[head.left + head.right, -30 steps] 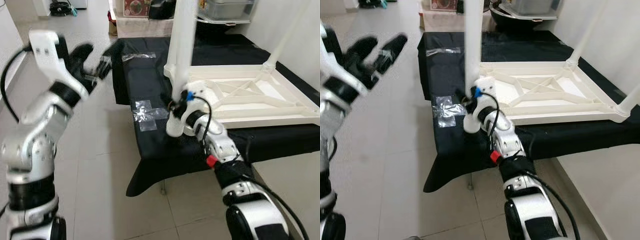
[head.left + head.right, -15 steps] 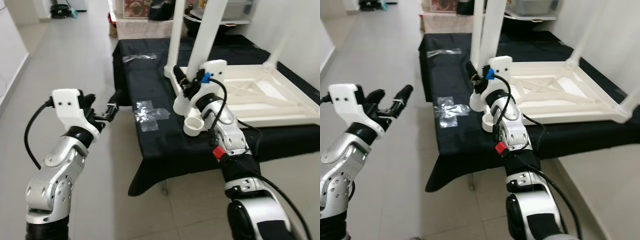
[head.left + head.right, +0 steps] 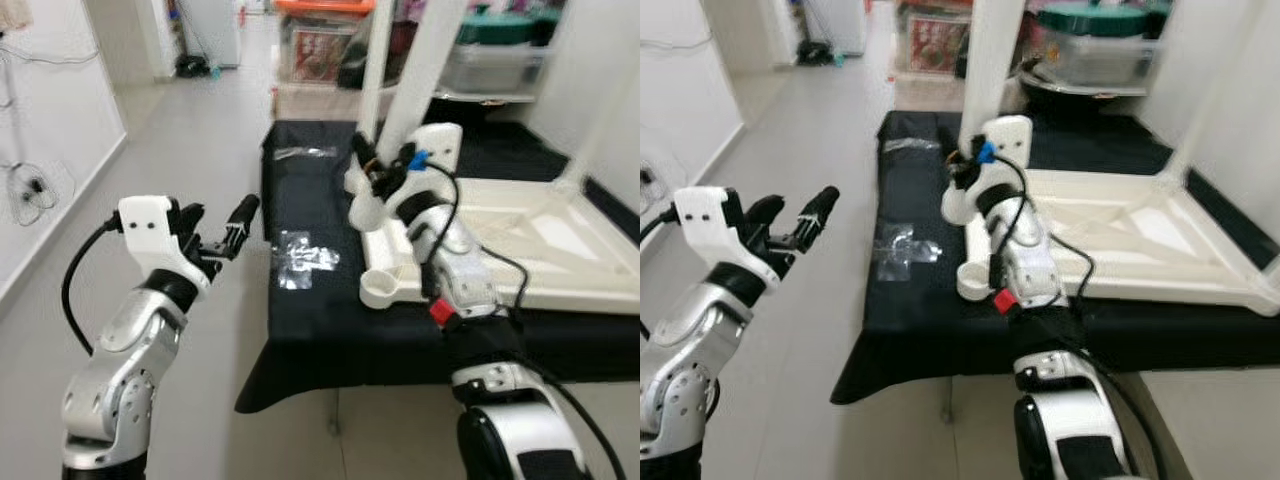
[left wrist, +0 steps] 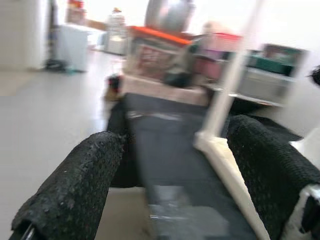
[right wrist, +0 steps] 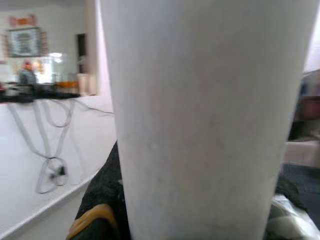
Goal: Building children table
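Up near the black-draped table (image 3: pixel 310 310), the right hand (image 3: pixel 372 178) clasps a white table leg (image 3: pixel 425 70) above the upturned tabletop (image 3: pixel 520 250), while the left hand (image 3: pixel 222 232) hovers with fingers spread.

We see the upturned table top (image 3: pixel 520 240) lying on the cloth-covered bench (image 3: pixel 310 310), tape patch (image 3: pixel 303 258) to its left, storage boxes (image 3: pixel 325 60) behind.
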Robot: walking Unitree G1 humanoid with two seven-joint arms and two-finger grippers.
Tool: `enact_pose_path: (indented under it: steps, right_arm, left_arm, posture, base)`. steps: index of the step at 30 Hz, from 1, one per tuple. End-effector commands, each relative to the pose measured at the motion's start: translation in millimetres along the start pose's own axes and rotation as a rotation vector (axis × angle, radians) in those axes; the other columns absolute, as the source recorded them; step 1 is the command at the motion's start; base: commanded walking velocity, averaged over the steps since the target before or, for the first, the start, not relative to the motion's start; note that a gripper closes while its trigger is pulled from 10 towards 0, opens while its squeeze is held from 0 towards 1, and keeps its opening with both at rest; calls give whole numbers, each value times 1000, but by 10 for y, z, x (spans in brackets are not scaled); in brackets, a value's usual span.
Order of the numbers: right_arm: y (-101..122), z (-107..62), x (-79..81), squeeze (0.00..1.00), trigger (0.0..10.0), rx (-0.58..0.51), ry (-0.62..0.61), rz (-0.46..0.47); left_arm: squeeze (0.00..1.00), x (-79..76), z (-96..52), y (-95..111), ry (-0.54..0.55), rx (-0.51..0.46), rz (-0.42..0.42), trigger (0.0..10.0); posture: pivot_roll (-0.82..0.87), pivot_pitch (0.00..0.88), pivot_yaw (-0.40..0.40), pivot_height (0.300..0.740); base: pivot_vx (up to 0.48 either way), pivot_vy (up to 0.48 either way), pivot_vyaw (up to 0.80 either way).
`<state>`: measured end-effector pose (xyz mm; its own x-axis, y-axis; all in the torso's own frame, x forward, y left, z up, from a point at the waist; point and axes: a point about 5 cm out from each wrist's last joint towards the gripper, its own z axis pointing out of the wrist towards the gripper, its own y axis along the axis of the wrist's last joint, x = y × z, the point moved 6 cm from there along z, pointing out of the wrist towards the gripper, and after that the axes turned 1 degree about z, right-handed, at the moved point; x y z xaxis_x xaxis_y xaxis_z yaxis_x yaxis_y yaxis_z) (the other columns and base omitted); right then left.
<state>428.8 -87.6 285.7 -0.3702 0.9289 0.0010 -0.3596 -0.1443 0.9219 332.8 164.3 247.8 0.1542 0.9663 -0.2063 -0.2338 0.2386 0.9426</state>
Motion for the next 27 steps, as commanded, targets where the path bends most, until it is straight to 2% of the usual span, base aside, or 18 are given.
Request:
enact_pose_path:
  steps: [1, 7, 12, 15, 17, 18, 19, 21, 22, 24, 25, 26, 27]
  right_arm:
    - [45, 34, 50, 0, 10000, -6, 31, 7]
    - [47, 53, 63, 0, 10000, -3, 51, 1]
    - [-8, 65, 100, 0, 10000, 34, 128, 44]
    - [-113, 28, 203, 0, 10000, 118, 324, 90]
    - [-113, 28, 203, 0, 10000, 118, 324, 90]
    - [-135, -2, 224, 0, 10000, 148, 391, 109]
    - [-135, -2, 224, 0, 10000, 148, 391, 109]
    - [-189, -116, 256, 0, 10000, 215, 575, 90]
    - [-189, -116, 256, 0, 10000, 215, 575, 90]
    - [-219, -248, 281, 0, 10000, 281, 764, 75]
    - [-219, -248, 281, 0, 10000, 281, 764, 75]
    - [-188, -287, 294, 0, 10000, 290, 837, 103]
    - [-188, -287, 294, 0, 10000, 290, 837, 103]
  left_arm:
    - [0, 49, 22, -75, 41, 27, 2, 10000]
    - [0, 79, 27, -98, 55, 37, 1, 10000]
    - [0, -25, -24, -185, 17, 64, -10, 10000]
    - [0, -230, -138, -318, -83, 114, 14, 10000]
    - [0, -230, -138, -318, -83, 114, 14, 10000]
    - [0, -290, -179, -354, -114, 131, 21, 10000]
    - [0, -290, -179, -354, -114, 131, 21, 10000]
    - [0, -415, -303, -440, -168, 170, -12, 10000]
    - [0, -415, -303, -440, -168, 170, -12, 10000]
    - [0, -622, -458, -500, -239, 211, -50, 10000]
    - [0, -622, -458, -500, -239, 211, -50, 10000]
    - [0, -734, -529, -514, -271, 226, -80, 10000]
    - [0, -734, -529, -514, -271, 226, -80, 10000]
  posture:
    - [94, 63, -89, 740]
    - [95, 66, -90, 740]
    - [98, 71, -90, 740]
    - [101, 85, -91, 740]
    - [101, 85, -91, 740]
    - [102, 88, -94, 740]
    - [102, 88, -94, 740]
    - [104, 107, -88, 740]
    - [104, 107, -88, 740]
    - [129, 140, -89, 740]
    - [129, 140, -89, 740]
    - [141, 150, -89, 740]
    - [141, 150, -89, 740]
  base:
    - [0, 0, 0]
    - [0, 0, 0]
    - [0, 0, 0]
    - [0, 0, 0]
    - [0, 0, 0]
    - [0, 0, 0]
    - [0, 0, 0]
    - [0, 0, 0]
    - [0, 0, 0]
    - [0, 0, 0]
    - [0, 0, 0]
    - [0, 0, 0]
    - [0, 0, 0]
